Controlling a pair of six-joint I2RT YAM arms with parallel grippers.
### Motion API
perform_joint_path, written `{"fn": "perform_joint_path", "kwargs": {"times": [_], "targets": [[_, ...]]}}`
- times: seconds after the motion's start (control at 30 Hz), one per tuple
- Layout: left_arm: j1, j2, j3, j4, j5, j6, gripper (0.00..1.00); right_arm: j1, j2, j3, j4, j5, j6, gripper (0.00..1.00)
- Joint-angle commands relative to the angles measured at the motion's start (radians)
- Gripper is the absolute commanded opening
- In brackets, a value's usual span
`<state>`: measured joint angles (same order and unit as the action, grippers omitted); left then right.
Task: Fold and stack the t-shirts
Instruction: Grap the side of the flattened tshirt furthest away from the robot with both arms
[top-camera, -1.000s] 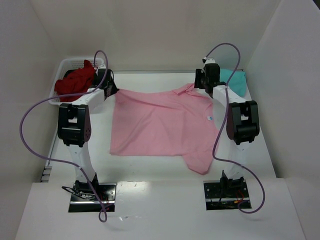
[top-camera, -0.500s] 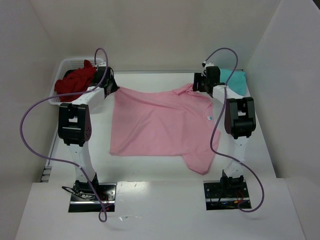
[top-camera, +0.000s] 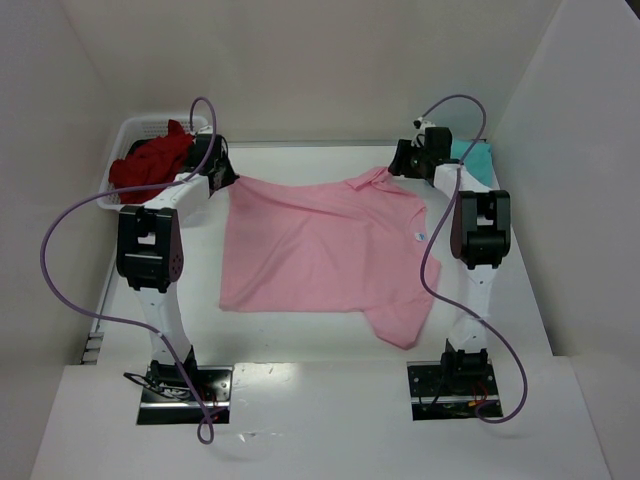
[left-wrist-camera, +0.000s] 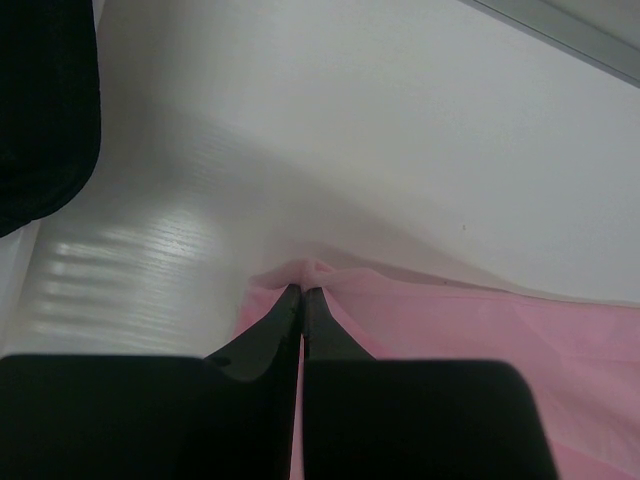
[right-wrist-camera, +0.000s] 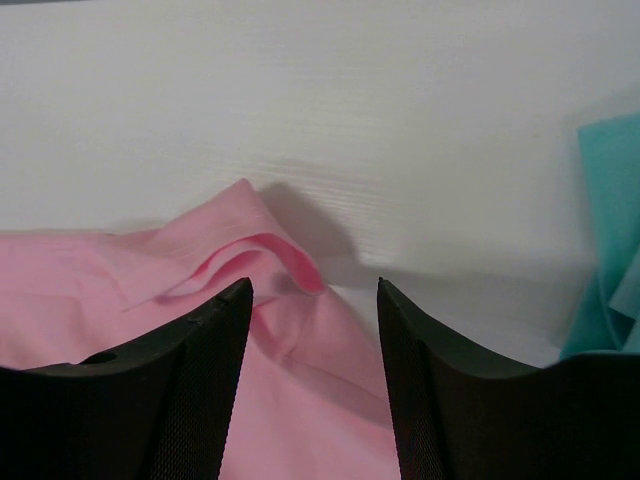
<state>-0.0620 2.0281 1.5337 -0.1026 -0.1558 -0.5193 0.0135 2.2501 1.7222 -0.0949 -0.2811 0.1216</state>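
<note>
A light pink t-shirt (top-camera: 320, 245) lies spread flat across the middle of the table. My left gripper (top-camera: 228, 178) is at its far left corner, shut on a pinch of the pink edge (left-wrist-camera: 315, 272). My right gripper (top-camera: 402, 166) is over the far right sleeve, open, with the rumpled pink cloth (right-wrist-camera: 300, 340) lying loose under and between its fingers (right-wrist-camera: 210, 360). A teal t-shirt (top-camera: 478, 160) lies at the far right corner, and its edge (right-wrist-camera: 612, 250) shows in the right wrist view. Dark red t-shirts (top-camera: 150, 160) are heaped in the basket.
A white lattice basket (top-camera: 128, 135) stands at the far left, just behind my left wrist. White walls close the table at the back and on both sides. Purple cables loop off both arms.
My right wrist has shifted slightly right, toward the teal shirt, with its jaws standing apart over the pink sleeve. The left arm and the pink shirt have not moved.
</note>
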Motion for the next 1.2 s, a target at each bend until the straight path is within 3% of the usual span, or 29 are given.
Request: {"fn": "perform_joint_path", "kwargs": {"times": [0.0,0.77,1.0,1.07,1.17], "targets": [[0.005,0.009,0.031,0.024,-0.014,0.028,0.0,0.006,0.005,0.031,0.032,-0.081,0.038,0.6],[0.005,0.007,0.031,0.024,-0.014,0.038,0.0,0.026,0.089,0.085,-0.003,-0.024,0.038,0.58],[0.005,0.007,0.022,0.024,-0.014,0.038,0.0,0.026,0.137,0.151,-0.003,-0.039,0.062,0.38],[0.005,0.007,0.022,0.024,-0.014,0.047,0.0,0.026,0.157,0.184,-0.003,-0.053,0.072,0.22],[0.005,0.007,0.022,0.015,-0.014,0.047,0.0,0.026,0.183,0.231,-0.047,-0.053,0.081,0.11]]}}
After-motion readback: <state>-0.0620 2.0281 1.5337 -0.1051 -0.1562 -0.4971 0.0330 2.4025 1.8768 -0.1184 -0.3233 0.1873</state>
